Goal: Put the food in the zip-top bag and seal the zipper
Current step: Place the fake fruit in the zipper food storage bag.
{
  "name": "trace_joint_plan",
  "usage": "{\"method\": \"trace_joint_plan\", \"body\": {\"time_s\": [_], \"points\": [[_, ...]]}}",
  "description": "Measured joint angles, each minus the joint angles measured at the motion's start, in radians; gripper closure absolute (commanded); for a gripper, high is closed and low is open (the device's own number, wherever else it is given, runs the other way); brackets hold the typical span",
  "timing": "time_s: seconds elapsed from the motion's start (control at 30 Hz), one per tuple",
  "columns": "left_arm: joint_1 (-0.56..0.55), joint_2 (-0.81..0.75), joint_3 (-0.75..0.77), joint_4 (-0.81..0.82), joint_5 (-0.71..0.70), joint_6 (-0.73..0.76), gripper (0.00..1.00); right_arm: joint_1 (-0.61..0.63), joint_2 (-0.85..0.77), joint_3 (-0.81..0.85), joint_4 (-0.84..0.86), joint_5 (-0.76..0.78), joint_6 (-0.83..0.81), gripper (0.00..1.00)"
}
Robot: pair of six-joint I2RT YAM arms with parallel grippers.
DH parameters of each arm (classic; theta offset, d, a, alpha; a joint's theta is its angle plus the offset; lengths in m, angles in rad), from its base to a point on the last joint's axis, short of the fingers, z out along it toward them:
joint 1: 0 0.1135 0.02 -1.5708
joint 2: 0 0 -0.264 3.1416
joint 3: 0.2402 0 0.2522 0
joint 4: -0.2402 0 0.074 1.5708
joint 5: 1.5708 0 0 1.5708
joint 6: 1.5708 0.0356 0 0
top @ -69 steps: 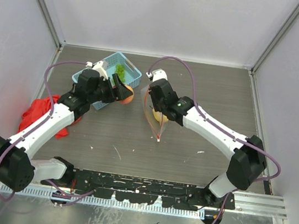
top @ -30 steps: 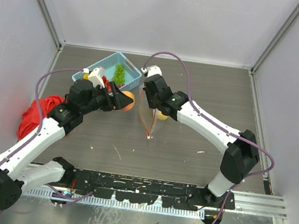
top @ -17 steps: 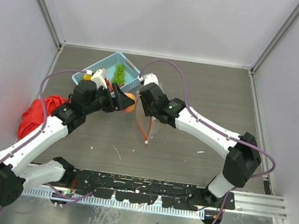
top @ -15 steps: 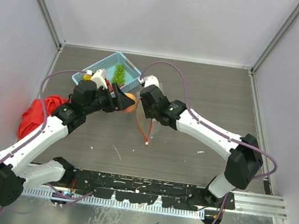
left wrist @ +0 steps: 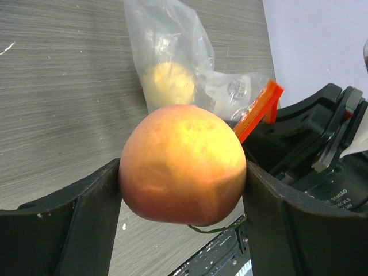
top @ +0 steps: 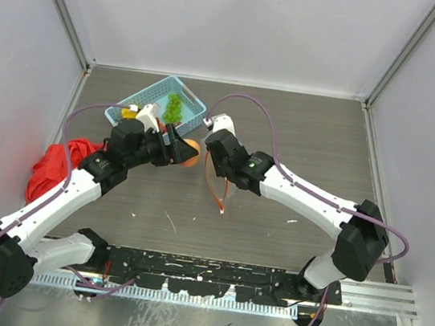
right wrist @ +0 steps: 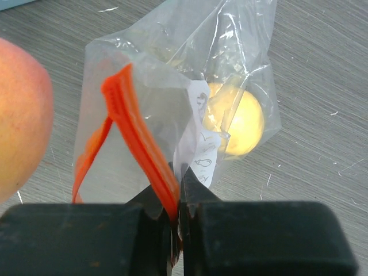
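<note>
My left gripper (top: 183, 151) is shut on the orange-pink peach (left wrist: 183, 164), held off the table just left of the bag's mouth; the peach shows in the top view (top: 190, 153) and at the left edge of the right wrist view (right wrist: 20, 115). My right gripper (right wrist: 178, 214) is shut on the red-orange zipper (right wrist: 141, 146) of the clear zip-top bag (right wrist: 190, 75) and holds the mouth open. The yellow lemon (right wrist: 238, 118) lies inside the bag, also seen in the left wrist view (left wrist: 167, 83). Green grapes (top: 174, 106) lie in the basket.
A light-blue mesh basket (top: 159, 93) stands at the back left with a yellow item (top: 129, 113) at its near corner. A red cloth (top: 55, 166) lies at the left wall. A black rail (top: 202, 270) runs along the near edge.
My left gripper has moved the peach slightly rightward and nearer. My right gripper has shifted the held bag left toward it, then slightly nearer.
</note>
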Motion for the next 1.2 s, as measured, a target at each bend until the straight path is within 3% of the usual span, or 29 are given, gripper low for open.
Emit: {"method": "trace_joint_plan", "body": {"time_s": [0.57, 0.93, 1.2], "points": [[-0.010, -0.051, -0.040, -0.007, -0.045, 0.000, 0.53, -0.020, 0.140, 0.103, 0.079, 0.038, -0.057, 0.90], [-0.019, -0.040, -0.051, 0.000, -0.044, -0.002, 0.53, -0.042, 0.164, 0.117, 0.092, 0.026, -0.054, 0.74], [-0.046, 0.033, -0.055, 0.023, -0.042, -0.013, 0.53, -0.042, 0.152, 0.098, 0.092, 0.002, -0.040, 0.74]]}}
